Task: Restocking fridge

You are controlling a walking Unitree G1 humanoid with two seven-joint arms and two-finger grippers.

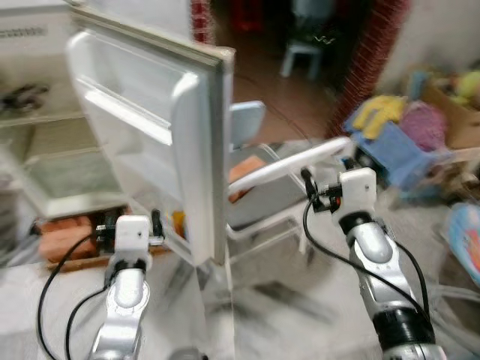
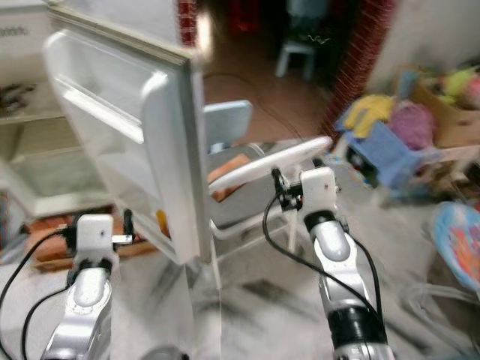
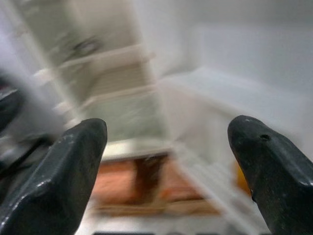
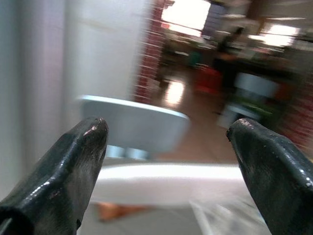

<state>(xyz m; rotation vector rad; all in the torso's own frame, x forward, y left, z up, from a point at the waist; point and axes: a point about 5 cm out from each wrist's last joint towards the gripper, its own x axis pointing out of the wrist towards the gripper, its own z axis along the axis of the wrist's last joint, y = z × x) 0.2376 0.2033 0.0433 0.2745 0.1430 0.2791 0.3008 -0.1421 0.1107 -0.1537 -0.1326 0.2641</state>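
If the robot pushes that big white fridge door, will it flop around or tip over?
The fridge door looks like a thick, rigid slab, so it probably won't flop. It stands open edge-on and would likely swing rather than tip. Its door shelves look nearly bare, so it may swing fairly easily, though the pictures are blurred.

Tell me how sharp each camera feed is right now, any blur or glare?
Left and right eye views: motion-smeared throughout, the fridge door and floor streaked. Left wrist view: the left gripper fairly crisp, the fridge shelves behind blurred. Right wrist view: the right gripper sharp, blown-out glare in the room beyond.
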